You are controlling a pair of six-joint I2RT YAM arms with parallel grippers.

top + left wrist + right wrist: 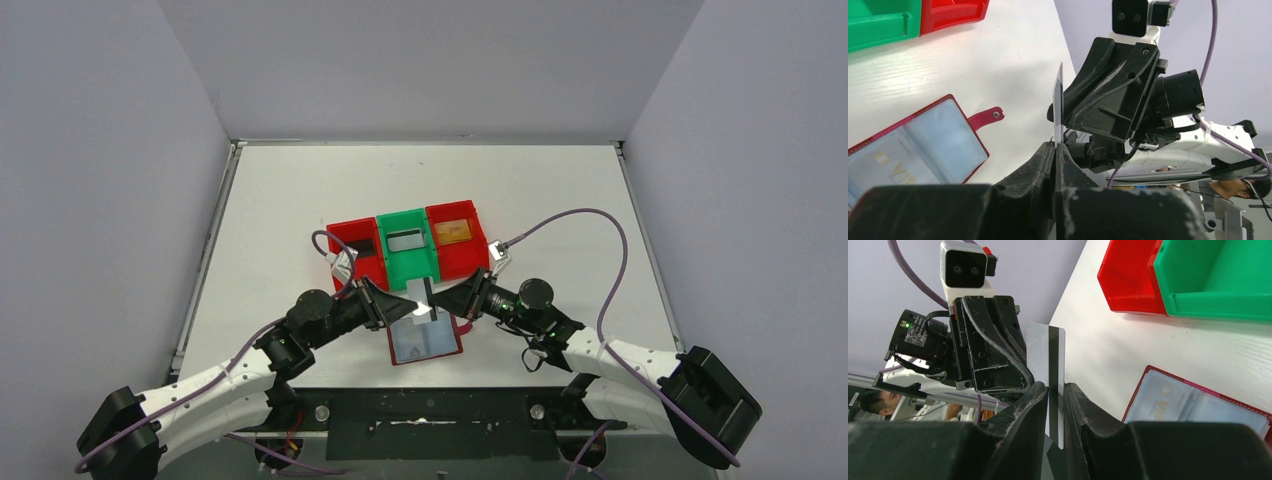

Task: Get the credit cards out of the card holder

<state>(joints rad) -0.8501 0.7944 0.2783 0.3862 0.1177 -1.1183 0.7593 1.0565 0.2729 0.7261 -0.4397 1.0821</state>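
Observation:
The dark red card holder [425, 340] lies open on the table, its clear pockets up [918, 145] [1193, 402]. A card with gold print shows inside one pocket [883, 165]. My left gripper [403, 302] [1055, 145] is shut on the lower edge of a silver-grey credit card [418, 298] [1059, 105] with a black stripe [1040, 350]. It holds the card upright above the holder. My right gripper [445, 300] [1055, 387] faces it from the other side. Its jaws stand a narrow gap apart, and the card shows in that gap.
Three bins stand in a row behind the holder: a red bin [352, 250], a green bin [407, 262] with a silver card in it, and another red bin [460, 258] with a gold-tan card. Purple cables loop over both arms.

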